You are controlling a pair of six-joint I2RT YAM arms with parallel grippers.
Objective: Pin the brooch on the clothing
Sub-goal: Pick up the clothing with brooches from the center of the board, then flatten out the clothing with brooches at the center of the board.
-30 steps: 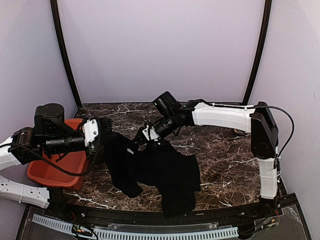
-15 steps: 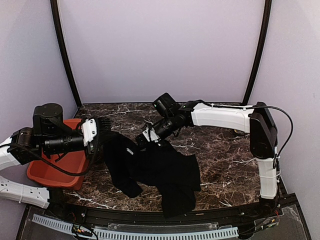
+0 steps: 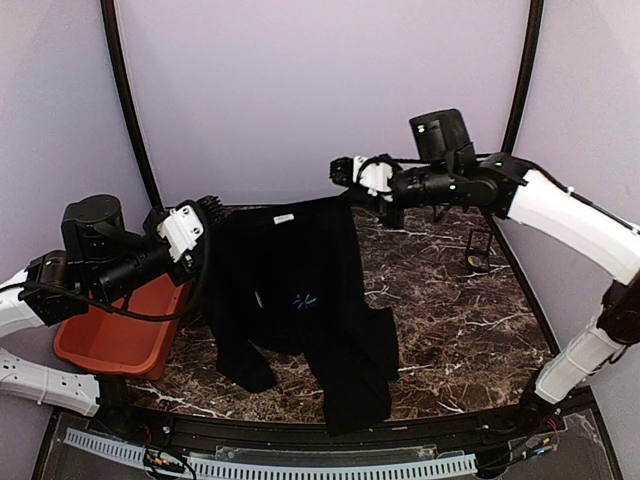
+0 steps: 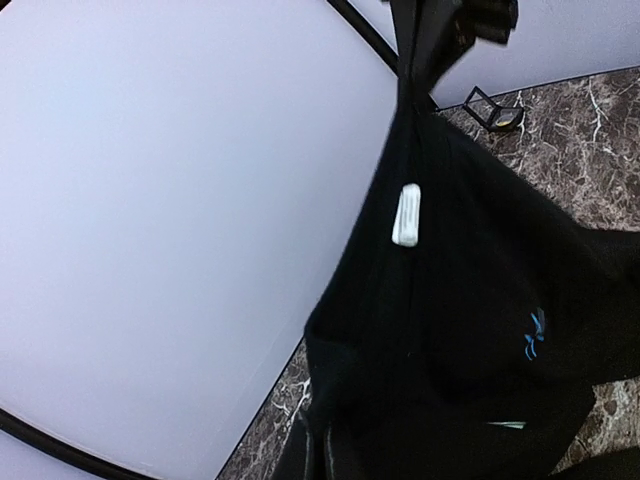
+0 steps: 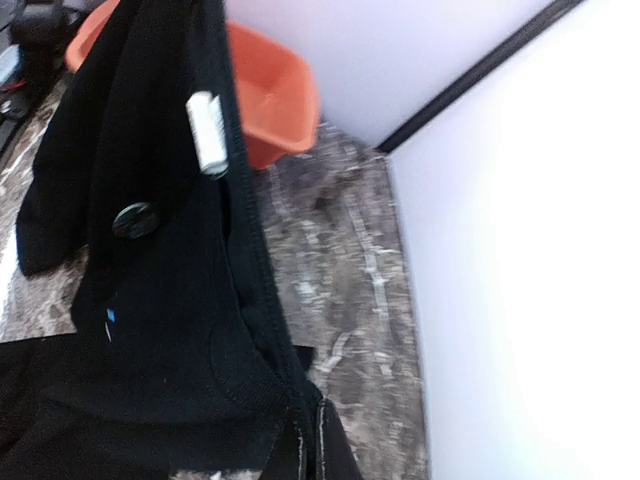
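Observation:
The clothing, a black T-shirt (image 3: pixel 300 270), hangs spread between my two grippers, its lower part lying on the marble table (image 3: pixel 450 330). A white neck label (image 3: pixel 283 217) and a small blue starburst print (image 3: pixel 300 300) face the top camera. My left gripper (image 3: pixel 208 222) is shut on the shirt's left shoulder (image 4: pixel 330 440). My right gripper (image 3: pixel 347 182) is shut on the right shoulder edge (image 5: pixel 305 425). In the right wrist view a small round dark disc (image 5: pixel 135 220) sits on the fabric below the label (image 5: pixel 205 130); it may be the brooch, I cannot tell.
An orange bin (image 3: pixel 110 335) stands at the left under my left arm. A small black wire frame (image 3: pixel 478 248) with something yellowish at its foot stands at the back right of the table. Black posts (image 3: pixel 128 110) rise at the back corners.
The right gripper closed on the shirt and rose up and to the right. The left gripper rose too. The shirt went from a heap on the table to hanging stretched between them.

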